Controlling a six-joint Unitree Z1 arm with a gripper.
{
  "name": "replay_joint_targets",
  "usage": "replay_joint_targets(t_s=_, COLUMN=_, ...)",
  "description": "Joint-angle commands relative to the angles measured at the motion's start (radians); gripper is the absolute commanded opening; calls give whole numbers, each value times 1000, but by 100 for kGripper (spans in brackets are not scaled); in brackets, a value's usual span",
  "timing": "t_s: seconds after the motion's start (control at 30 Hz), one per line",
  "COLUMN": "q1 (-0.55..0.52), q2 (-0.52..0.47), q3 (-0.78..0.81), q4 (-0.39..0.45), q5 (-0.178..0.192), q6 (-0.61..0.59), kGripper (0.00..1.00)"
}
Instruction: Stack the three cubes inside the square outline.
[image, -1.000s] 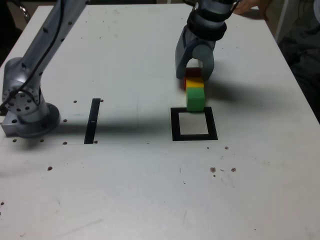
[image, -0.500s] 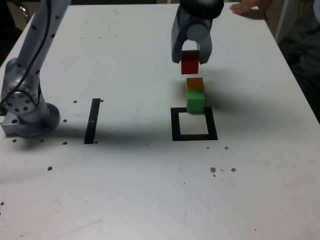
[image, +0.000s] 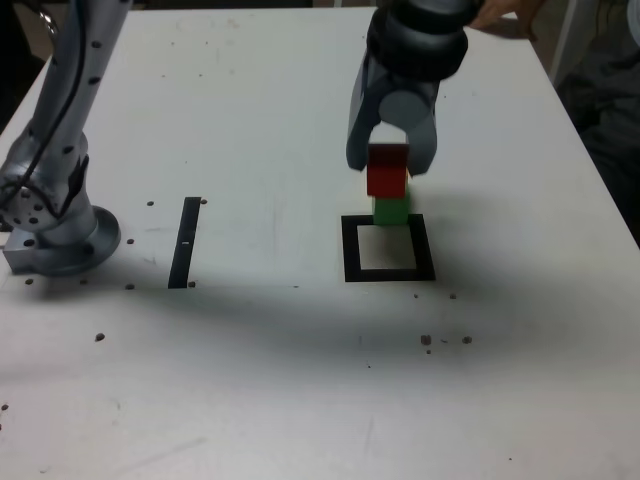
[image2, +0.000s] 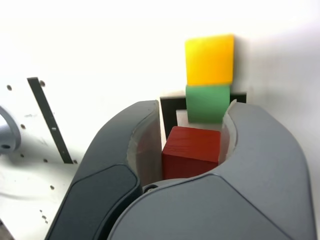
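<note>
Gripping red block (image: 387, 172) in nearly closed end effector (image: 393, 160), upper centre; apparently carrying it; next needing careful lowering into outline (image: 426, 249).

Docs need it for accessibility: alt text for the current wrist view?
Red cube held between the gripper's fingers; beyond it, a green cube overlaps the black square outline, with a yellow cube against its far side.

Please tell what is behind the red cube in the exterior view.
Part of the green cube shows below the red cube; the yellow cube is nearly all covered there.
</note>
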Motion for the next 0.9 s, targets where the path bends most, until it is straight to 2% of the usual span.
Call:
replay_joint_targets(t_s=0.0, q1=-29, q2=-8, q3=8, q4=4, q5=-9, q6=-21, kGripper=24)
replay_joint_targets(t_s=0.23, q1=-67, q2=-3, q3=39, q4=-10, q5=-21, q6=-55, kGripper=24)
replay_joint_targets(t_s=0.87, q1=-70, q2=60, q3=78, q4=-76, q5=-22, q6=-59, kGripper=24)
